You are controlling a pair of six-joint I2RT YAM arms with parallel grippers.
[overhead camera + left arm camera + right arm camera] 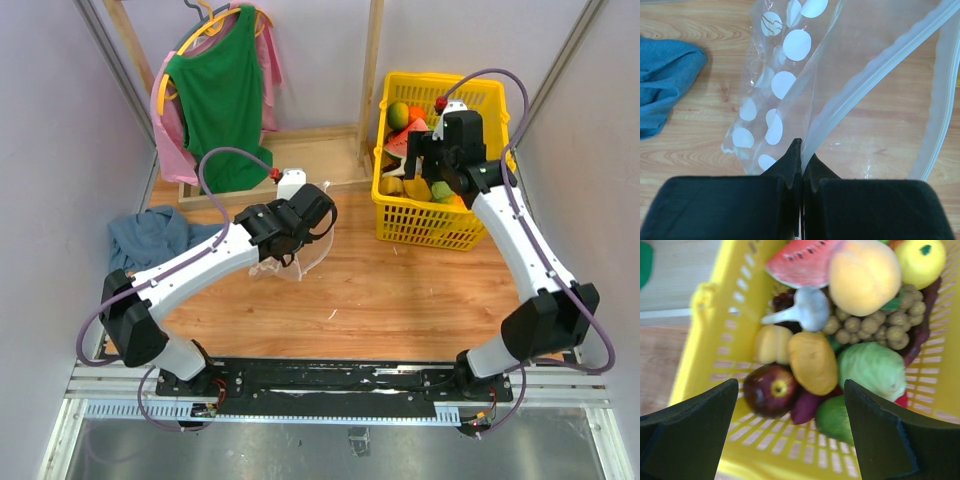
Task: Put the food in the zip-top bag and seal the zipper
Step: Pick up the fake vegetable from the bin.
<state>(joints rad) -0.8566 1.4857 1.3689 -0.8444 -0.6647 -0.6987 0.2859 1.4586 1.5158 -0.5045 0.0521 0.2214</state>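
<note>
My left gripper (802,150) is shut on the mouth edge of the clear polka-dot zip-top bag (775,95), which hangs from it above the wood floor (290,262). The pale zipper strip (875,70) runs up and right from my fingers, and the mouth gapes open. My right gripper (790,405) is open and empty, hovering over the yellow basket (385,215) of toy food. Below it lie a dark red apple (767,390), an orange-yellow fruit (812,362), a purple piece (805,407) and a green fruit (832,417). A peach-orange round fruit (865,275) and a yellow fruit (920,260) lie further back.
A blue cloth (150,238) lies left of the bag. A rack with green and pink shirts (220,90) stands at the back left. The basket also holds a watermelon slice (800,262), a garlic bulb (807,307), a brown berry cluster (885,322) and a pale green cabbage (872,367).
</note>
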